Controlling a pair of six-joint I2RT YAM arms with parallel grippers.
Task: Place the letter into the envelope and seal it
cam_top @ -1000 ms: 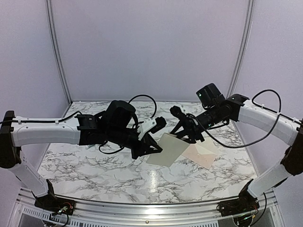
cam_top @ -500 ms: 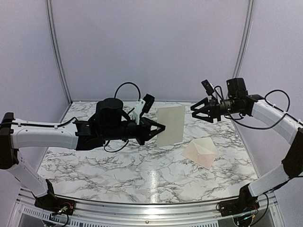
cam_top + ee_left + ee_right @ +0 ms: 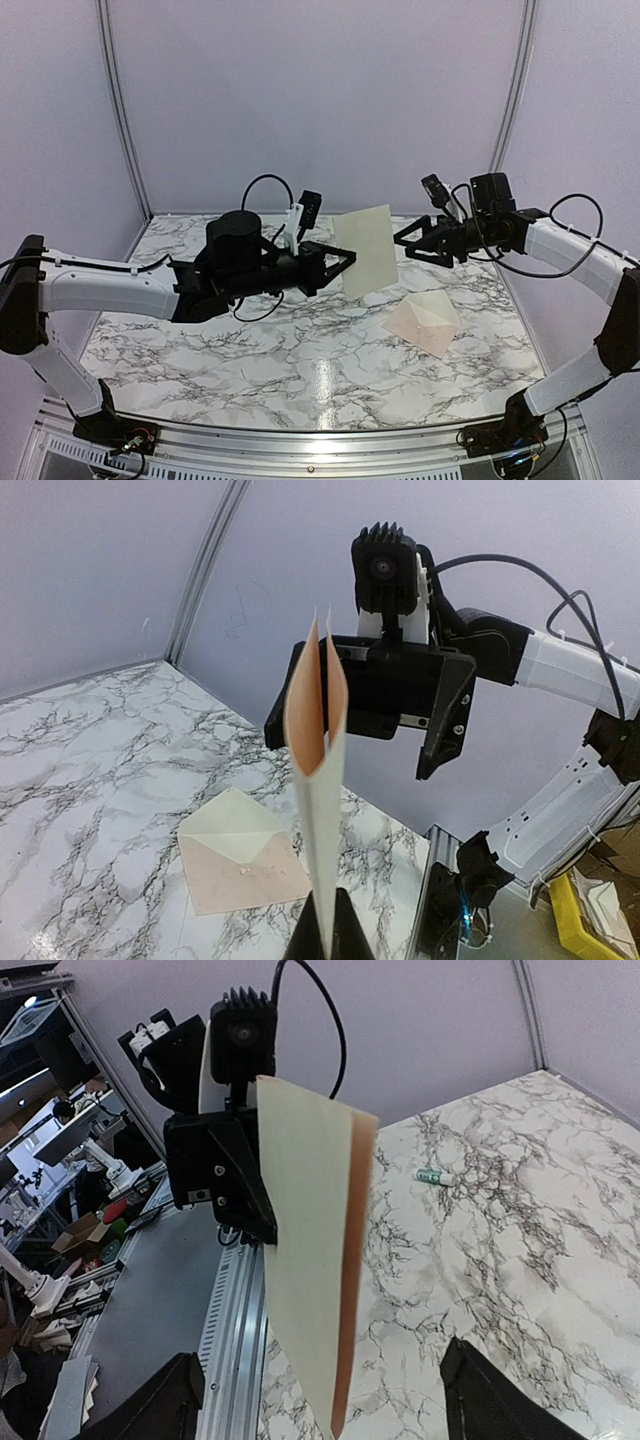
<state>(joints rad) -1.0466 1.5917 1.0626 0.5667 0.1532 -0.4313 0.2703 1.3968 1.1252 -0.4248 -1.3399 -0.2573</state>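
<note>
Mid-air presentation: the left tool (image 3: 343, 268) is clamped on the left edge of the letter (image 3: 365, 250), holding it upright above the marble surface (image 3: 200, 340), seemingly to offer it to the right tool (image 3: 405, 243). That tool faces it from 3 o'clock, jaws spread and empty. The sheet looks cream outside and peach within, slightly curled. The envelope (image 3: 425, 322) lies flap-open at 4 o'clock.

A: What's cut off?
B: My left gripper (image 3: 323, 922) holding the letter (image 3: 320, 770): only fingertips clear the bottom edge. My right fingers (image 3: 160, 1405) too, either side of the letter.
A: Unreadable?
B: One small white-green thing (image 3: 437, 1176) beyond the letter. Also the envelope (image 3: 235, 855), corner hidden behind the letter.
</note>
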